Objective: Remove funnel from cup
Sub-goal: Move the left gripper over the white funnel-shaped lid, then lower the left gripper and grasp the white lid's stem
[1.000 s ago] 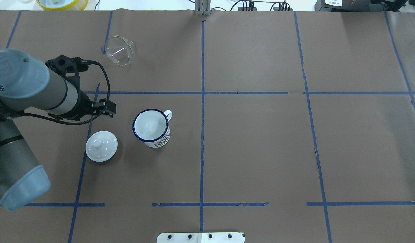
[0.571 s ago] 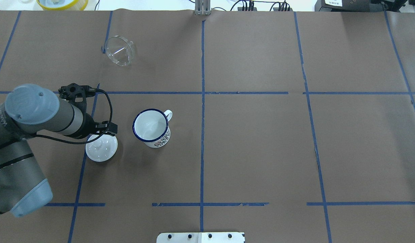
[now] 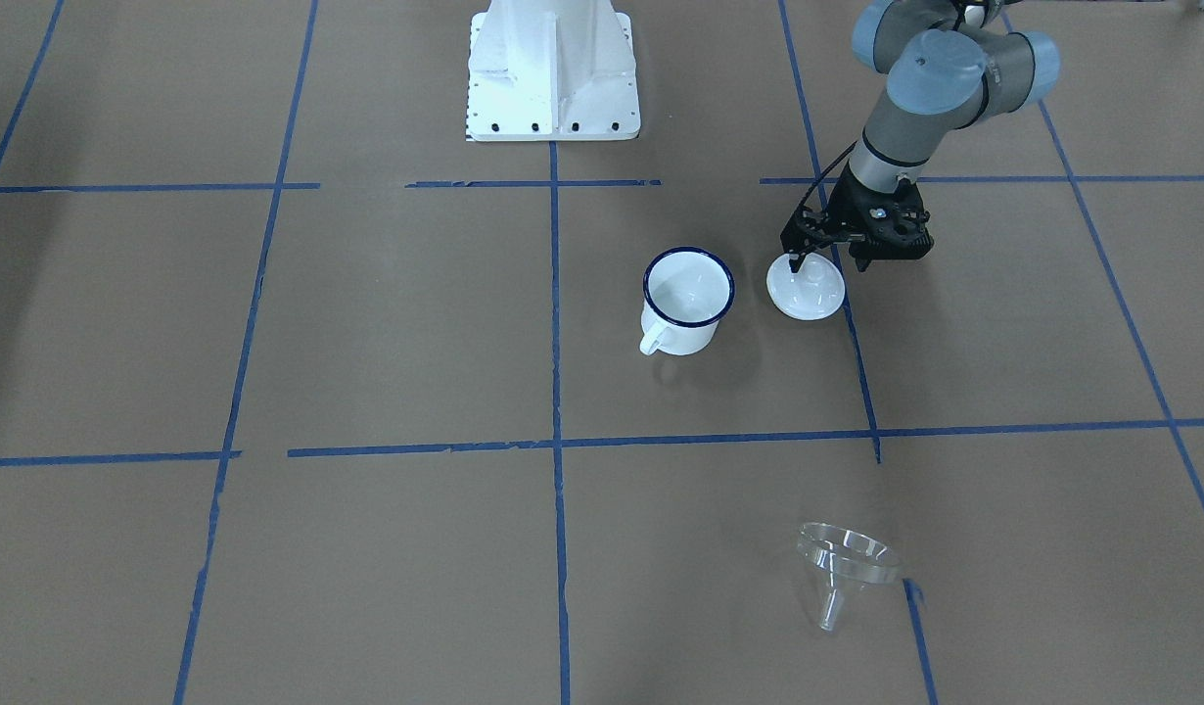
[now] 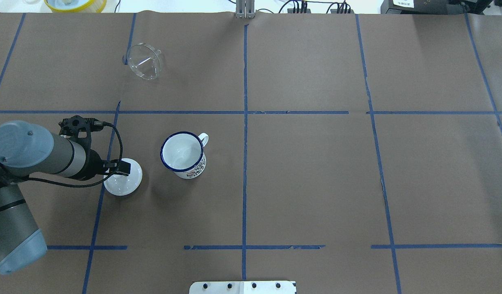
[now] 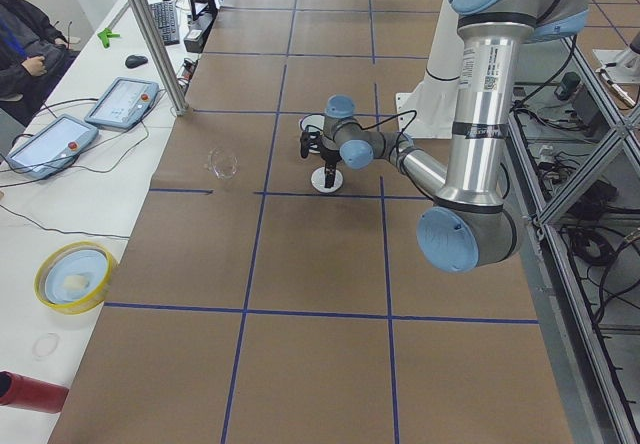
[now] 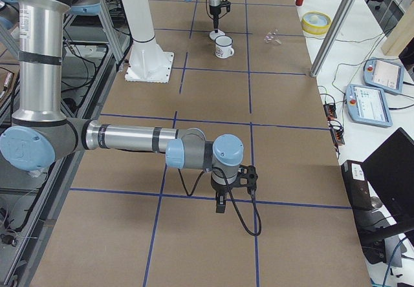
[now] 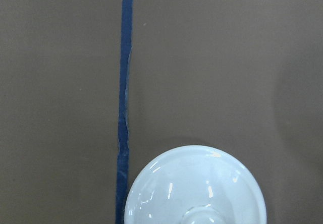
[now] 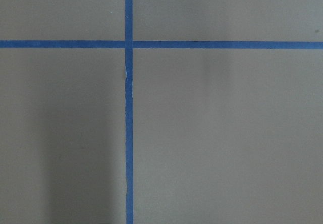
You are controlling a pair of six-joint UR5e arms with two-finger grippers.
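The clear funnel (image 3: 847, 563) lies on its side on the brown paper, far from the cup; the overhead view shows it at the back left (image 4: 144, 61). The cup (image 3: 688, 299), a white mug with a dark blue rim, stands upright and empty (image 4: 183, 154). My left gripper (image 3: 796, 262) points down just over the white knobbed lid (image 3: 808, 292) beside the cup, is open and holds nothing. The left wrist view shows only the lid (image 7: 194, 188). My right gripper (image 6: 220, 206) hangs over bare paper far from these things; it holds nothing, but I cannot tell whether it is open or closed.
The robot base (image 3: 551, 69) stands at the table's robot side. A yellow bowl (image 4: 75, 4) sits off the back left corner. Blue tape lines cross the brown paper. Tablets and cables lie on the side bench (image 5: 120, 102).
My left arm has swung back toward the robot side, from the tape line behind the cup to a spot over the white lid. Funnel, cup and lid have not moved.
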